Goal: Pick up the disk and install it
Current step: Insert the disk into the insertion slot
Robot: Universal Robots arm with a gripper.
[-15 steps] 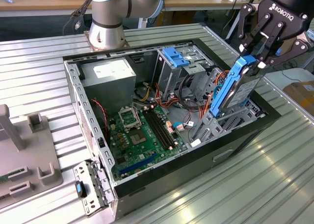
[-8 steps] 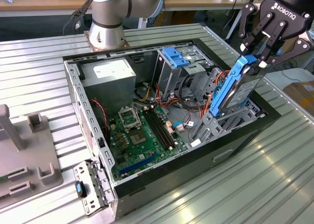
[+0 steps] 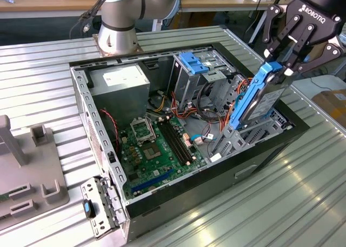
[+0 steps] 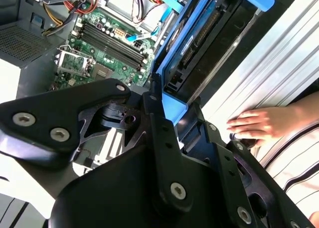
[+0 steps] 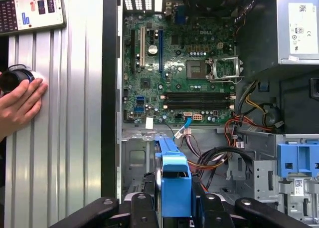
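Ribbed metal table, disk tilted, top end in tool

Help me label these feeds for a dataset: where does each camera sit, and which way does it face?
Exterior view: off the arm, raised, looking down into the open case; shows the arm's base and the hand gripping the disk.
First wrist view: on the wrist, looking down onto the motherboard; hand in the foreground.
Second wrist view: on the wrist, looking obliquely along the disk; hand links in front.
Both wrist views share disk, motherboard and a person's fingers.
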